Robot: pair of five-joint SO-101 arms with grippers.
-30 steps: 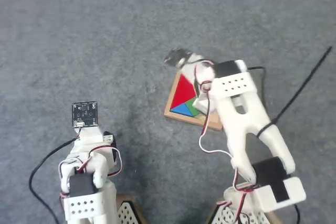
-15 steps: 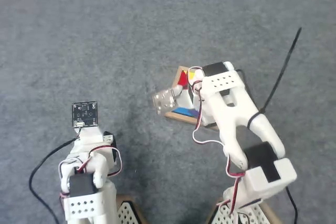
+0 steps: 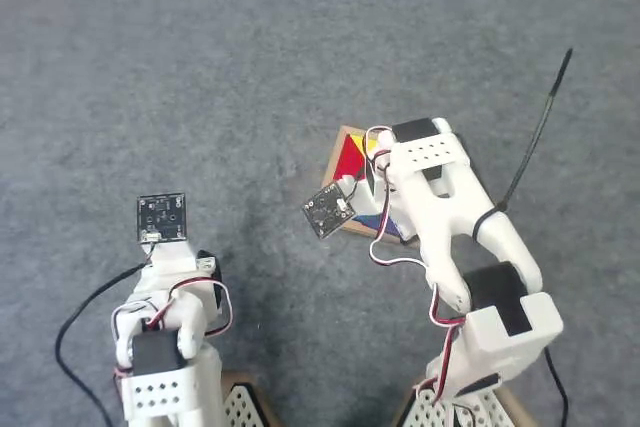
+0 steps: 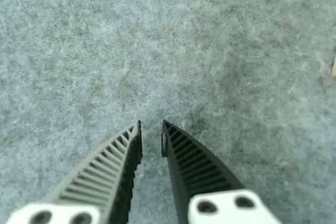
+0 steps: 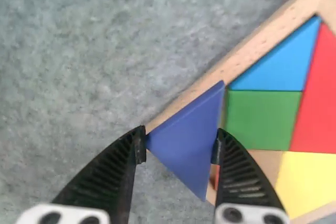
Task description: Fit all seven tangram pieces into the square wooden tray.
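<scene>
Right gripper point(image 5: 177, 141) pinches the blue triangle point(image 5: 191, 137) across its edges. Left gripper point(image 4: 151, 124) is barely ajar, empty. I judge the piece light, rigid and slippery.

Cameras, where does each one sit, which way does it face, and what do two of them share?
High view: fixed overhead, facing down on the grey carpet; shows the left arm and the right arm over the wooden tray.
Left wrist view: on the left arm's wrist, facing carpet past the left gripper.
Right wrist view: on the right arm's wrist, facing the tray's corner past the right gripper, shut on a blue triangle.
Shared: high and right wrist views both show the tray and its red piece.
</scene>
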